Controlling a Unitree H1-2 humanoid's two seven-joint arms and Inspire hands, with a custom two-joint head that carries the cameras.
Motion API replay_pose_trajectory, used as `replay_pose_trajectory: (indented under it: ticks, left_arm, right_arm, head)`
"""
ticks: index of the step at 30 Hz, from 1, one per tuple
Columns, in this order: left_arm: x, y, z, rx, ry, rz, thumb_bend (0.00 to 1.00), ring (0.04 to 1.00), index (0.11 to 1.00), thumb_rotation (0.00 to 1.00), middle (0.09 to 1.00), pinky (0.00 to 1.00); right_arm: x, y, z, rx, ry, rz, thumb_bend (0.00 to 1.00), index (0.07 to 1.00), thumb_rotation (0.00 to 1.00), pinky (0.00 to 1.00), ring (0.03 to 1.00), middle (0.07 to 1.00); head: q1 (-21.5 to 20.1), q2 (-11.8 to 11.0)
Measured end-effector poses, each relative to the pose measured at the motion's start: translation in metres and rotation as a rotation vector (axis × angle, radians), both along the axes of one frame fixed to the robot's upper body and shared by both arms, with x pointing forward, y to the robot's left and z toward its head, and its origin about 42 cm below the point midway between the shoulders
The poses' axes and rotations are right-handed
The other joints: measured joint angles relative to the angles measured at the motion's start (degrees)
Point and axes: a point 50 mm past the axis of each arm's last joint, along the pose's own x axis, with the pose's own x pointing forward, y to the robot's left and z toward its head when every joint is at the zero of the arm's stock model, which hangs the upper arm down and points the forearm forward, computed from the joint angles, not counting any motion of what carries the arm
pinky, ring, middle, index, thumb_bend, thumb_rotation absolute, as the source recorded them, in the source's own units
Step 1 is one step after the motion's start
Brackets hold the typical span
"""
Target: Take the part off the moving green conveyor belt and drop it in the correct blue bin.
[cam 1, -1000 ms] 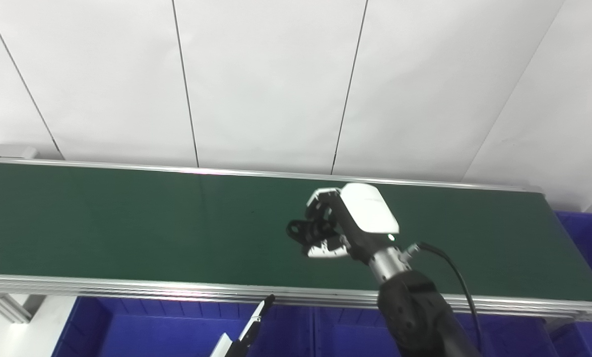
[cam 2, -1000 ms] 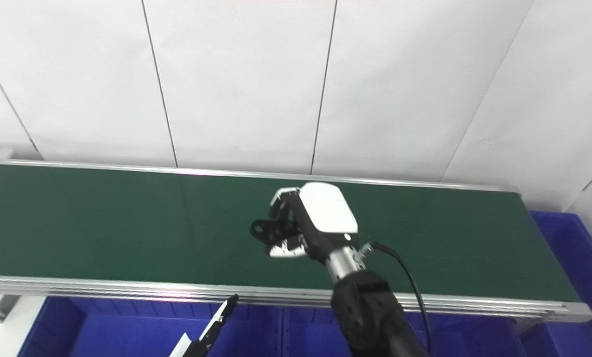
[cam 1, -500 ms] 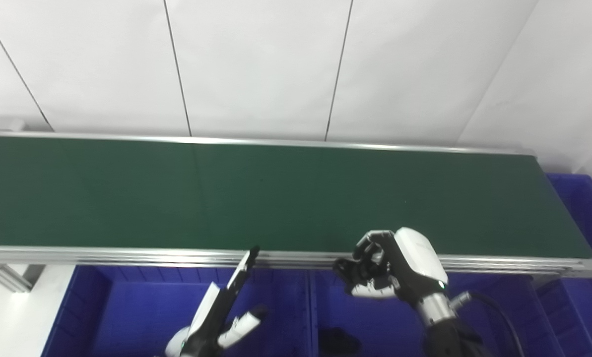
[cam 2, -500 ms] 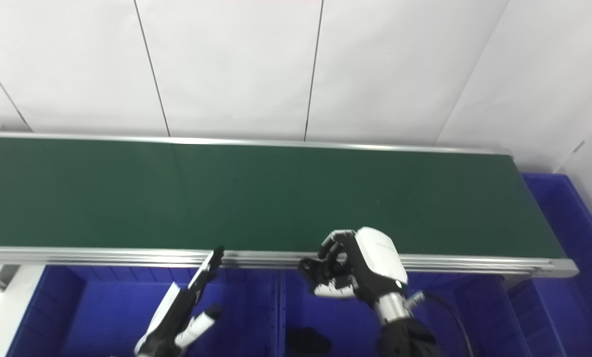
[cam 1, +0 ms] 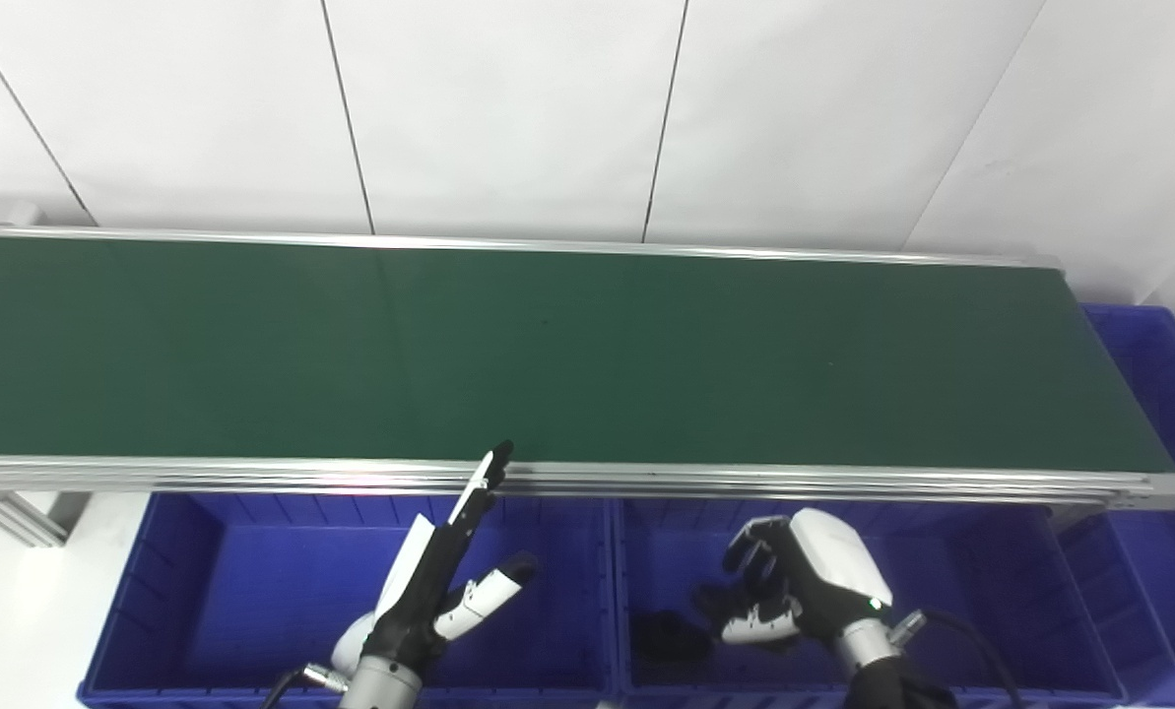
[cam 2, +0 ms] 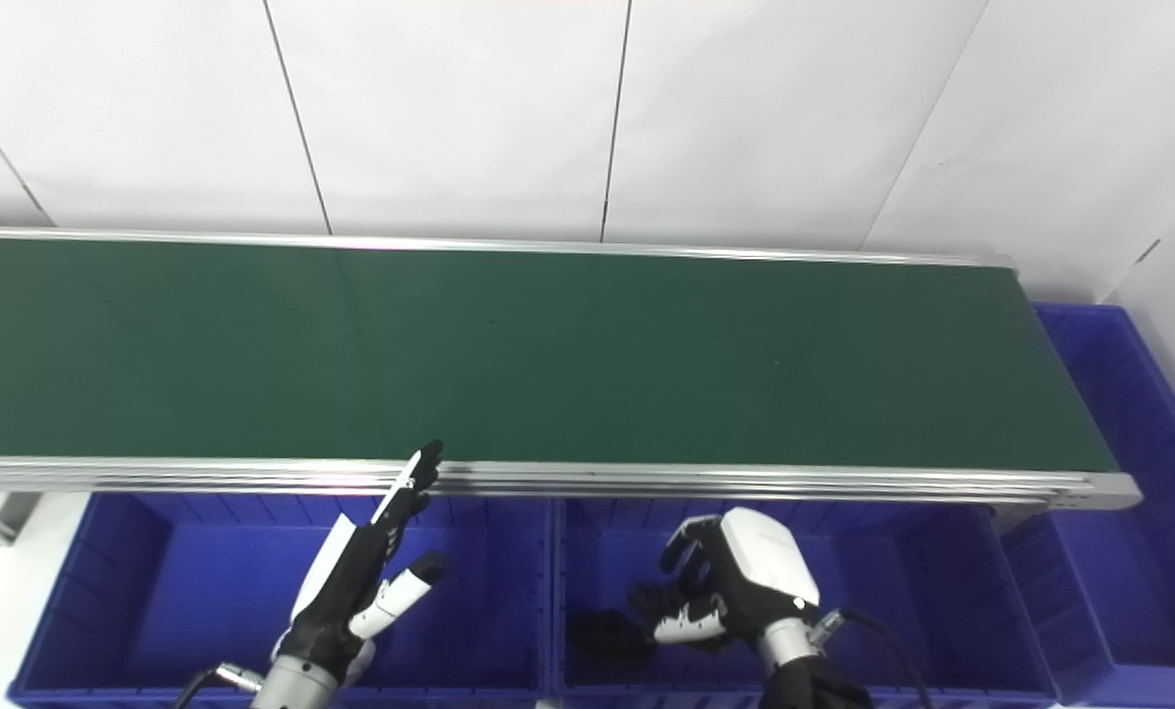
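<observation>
My left hand point(cam 1: 429, 596) hangs over the left blue bin point(cam 1: 203, 591), fingers straight and spread, thumb held apart, holding nothing; its fingertips reach up to the near rail of the conveyor. I note no contact with the bin wall.

The green conveyor belt point(cam 1: 548, 354) runs across the whole view and carries nothing that I can see.

The middle blue bin point(cam 1: 991, 581) holds a dark lump, an earlier part point(cam 1: 668, 638), lying on its floor near the left wall. My right hand point(cam 1: 794, 591) sits low inside this bin, just beside that lump and to its right. The fingers are curled but parted. I cannot tell for certain whether a dark piece remains between them, as black fingertips and shadow merge there; my reading is that one still shows at the fingertips.

A third blue bin point(cam 1: 1168, 394) stands at the belt's right end.

Judgement: the step in hand is the drop, at or just before release. The next move calls for letting the part go and lifting the right hand straight up clear of the bin walls and rail, then stationing it over the belt for another part.
</observation>
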Motion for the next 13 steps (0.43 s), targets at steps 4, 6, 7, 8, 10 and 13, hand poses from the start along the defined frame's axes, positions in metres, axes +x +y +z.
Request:
replay_pose_trajectory:
  ticks: [4, 6, 7, 8, 10, 13]
  left_arm:
    - [-0.004, 0.001, -0.002, -0.003, 0.011, 0.004, 0.71, 0.988, 0.981, 0.95, 0.996, 0.96]
    - [-0.006, 0.001, -0.003, -0.003, 0.017, 0.006, 0.72, 0.987, 0.980, 0.94, 0.996, 0.95]
    - [-0.007, 0.001, -0.003, -0.004, 0.018, 0.006, 0.72, 0.987, 0.981, 0.94, 0.997, 0.95]
    - [-0.008, 0.001, -0.003, -0.008, 0.019, 0.008, 0.72, 0.987, 0.981, 0.94, 0.997, 0.95]
    - [-0.009, 0.002, -0.003, -0.016, 0.021, 0.010, 0.72, 0.985, 0.977, 0.94, 0.996, 0.94]
    - [-0.011, 0.003, -0.003, -0.020, 0.023, 0.012, 0.71, 0.991, 0.979, 0.93, 0.998, 0.96]
  right_arm:
    - [-0.001, 0.000, -0.005, -0.005, 0.036, 0.023, 0.60, 0.834, 0.21, 0.80, 0.851, 0.863]
    - [-0.001, 0.000, -0.005, 0.010, 0.038, 0.024, 0.66, 0.915, 0.39, 0.94, 0.961, 0.955]
    - [-0.002, 0.000, -0.004, 0.023, 0.027, 0.024, 0.67, 0.930, 0.43, 0.96, 0.982, 0.974]
    - [-0.003, 0.001, -0.003, 0.030, 0.018, 0.024, 0.67, 0.932, 0.44, 0.96, 0.985, 0.976]
    - [-0.008, 0.002, 0.003, 0.056, -0.019, 0.017, 0.69, 0.959, 0.50, 0.98, 0.996, 0.994]
    - [-0.021, 0.008, 0.015, 0.096, -0.121, -0.001, 0.71, 0.995, 0.58, 0.99, 1.000, 1.000]
  head:
    - [-0.09, -0.09]
    - [0.00, -0.44]
    - [0.00, -0.62]
    - [0.00, -0.62]
    - [0.17, -1.05]
    - [0.35, -1.93]
